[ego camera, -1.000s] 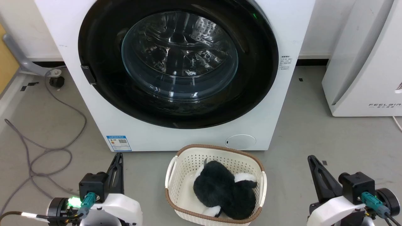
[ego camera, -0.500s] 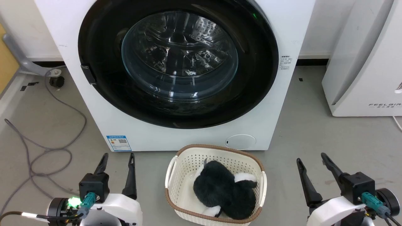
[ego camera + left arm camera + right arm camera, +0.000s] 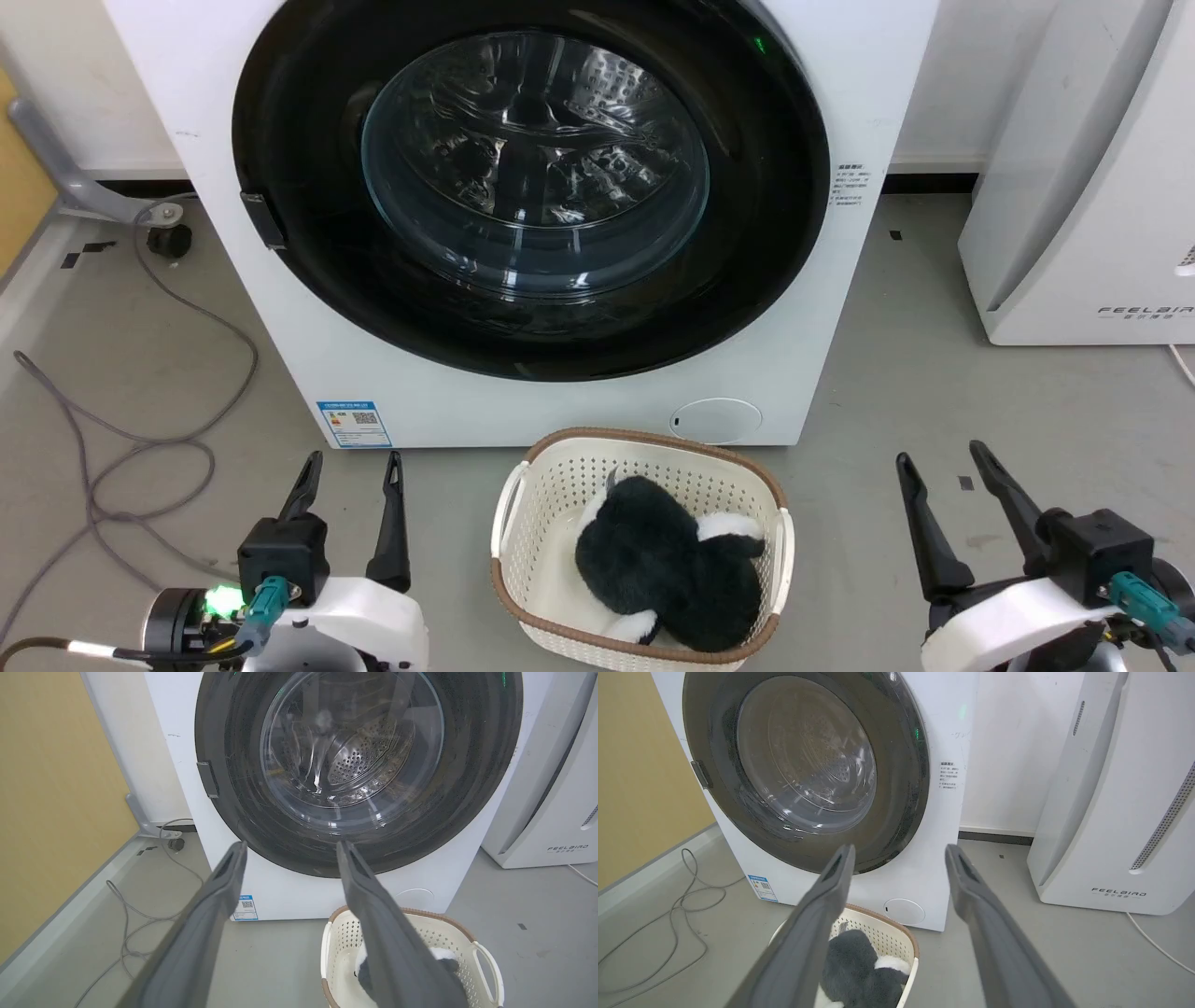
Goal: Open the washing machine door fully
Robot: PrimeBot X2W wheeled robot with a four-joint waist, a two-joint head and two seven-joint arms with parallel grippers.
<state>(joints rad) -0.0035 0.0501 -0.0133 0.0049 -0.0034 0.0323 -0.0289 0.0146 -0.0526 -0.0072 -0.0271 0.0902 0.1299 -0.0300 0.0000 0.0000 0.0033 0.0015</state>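
Grey floor [image 3: 934,392] in the head view: washing machine [image 3: 560,415] straight ahead, its door [image 3: 532,187] shut flush, catch [image 3: 261,219] on the door's left edge. Basket [image 3: 644,437] just in front holds a black-and-white plush toy [image 3: 663,560]; a reaching arm could knock it. Left gripper [image 3: 353,459] and right gripper [image 3: 939,453] sit low, well apart from the door, fingers spread, empty. Cable [image 3: 252,359] could snag the wheels. Left wrist view: drum [image 3: 359,760] behind the glass looks empty. Right wrist view: white appliance [image 3: 1111,812] nearby could block a wide sweep.
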